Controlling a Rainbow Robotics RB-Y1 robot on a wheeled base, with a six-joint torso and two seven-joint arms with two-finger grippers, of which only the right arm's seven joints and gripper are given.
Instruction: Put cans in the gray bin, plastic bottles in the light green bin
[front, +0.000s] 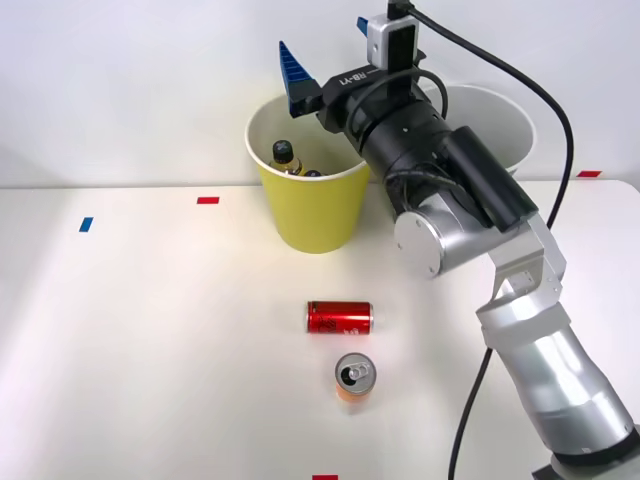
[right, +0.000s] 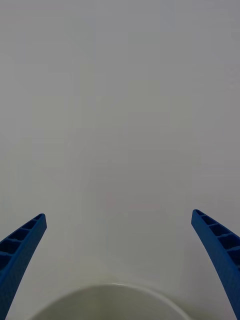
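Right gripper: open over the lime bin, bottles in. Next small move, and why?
Probably swing back and down toward the red can, lying on its side nearest the bins. The right gripper is open and empty above the light green bin, a bottle already inside, and both cans remain on the table.

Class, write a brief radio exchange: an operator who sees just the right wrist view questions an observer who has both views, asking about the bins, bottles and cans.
Operator: My open tool faces a pale wall. Where is it?
Observer: Above the tall round yellow-green plastic bin.
Operator: Anything inside that bin?
Observer: A black-capped yellow plastic bottle is in it.
Operator: Where are the cans?
Observer: The small red metal can lies on its side on the white table; the small orange metal can stands upright beside it.
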